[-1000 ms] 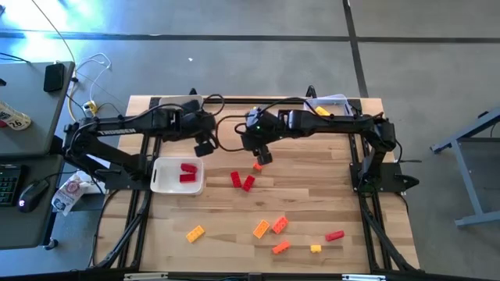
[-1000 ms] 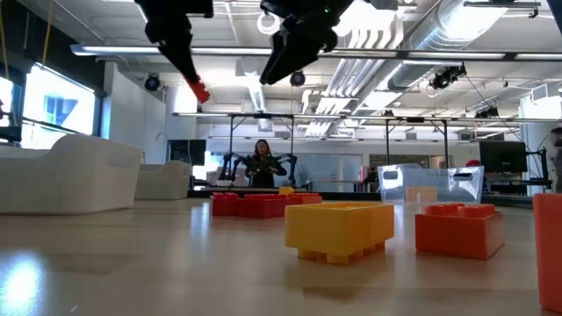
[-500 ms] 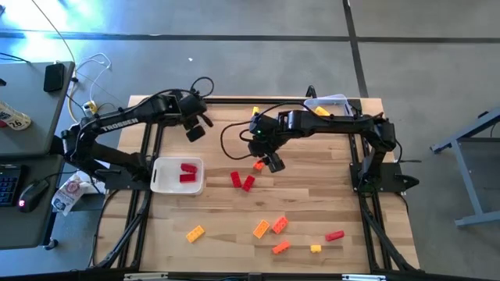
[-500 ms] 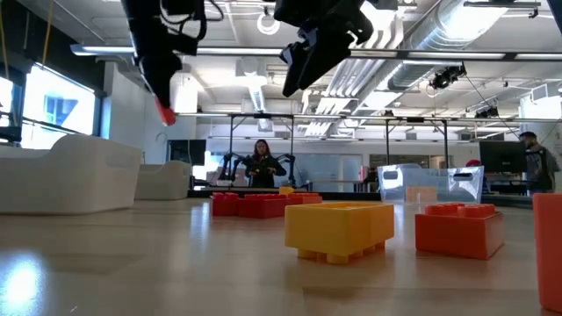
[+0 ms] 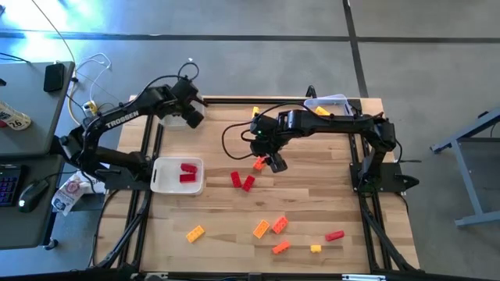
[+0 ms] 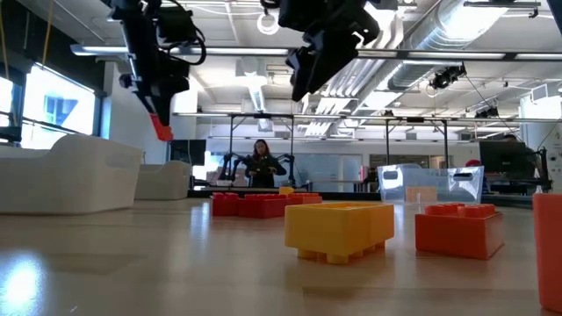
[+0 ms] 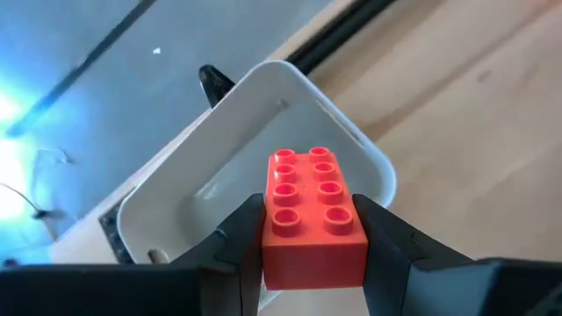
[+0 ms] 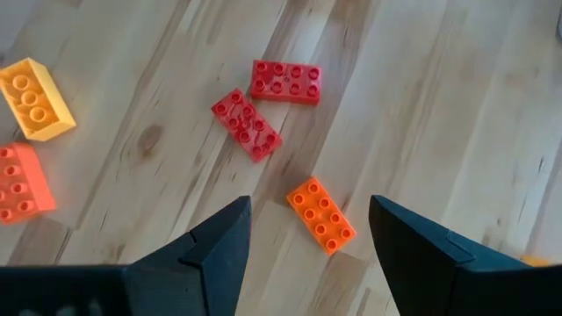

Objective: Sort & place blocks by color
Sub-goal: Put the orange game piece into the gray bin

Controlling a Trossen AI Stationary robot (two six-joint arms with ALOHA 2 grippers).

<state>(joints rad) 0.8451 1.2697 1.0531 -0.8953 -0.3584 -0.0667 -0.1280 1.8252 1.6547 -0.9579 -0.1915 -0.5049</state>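
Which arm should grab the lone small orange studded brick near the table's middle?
Right. Its tool hangs open directly above that small orange studded brick, while the left tool is shut on another orange brick over a white rectangular tray at the far edge.

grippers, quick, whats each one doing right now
Left gripper: closed on an orange block, above a white tray.
Right gripper: open, empty, over an orange block on the table.

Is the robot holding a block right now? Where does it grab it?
Yes. The left hand pinches an orange block by its two long sides. The right hand is open, holding nothing.
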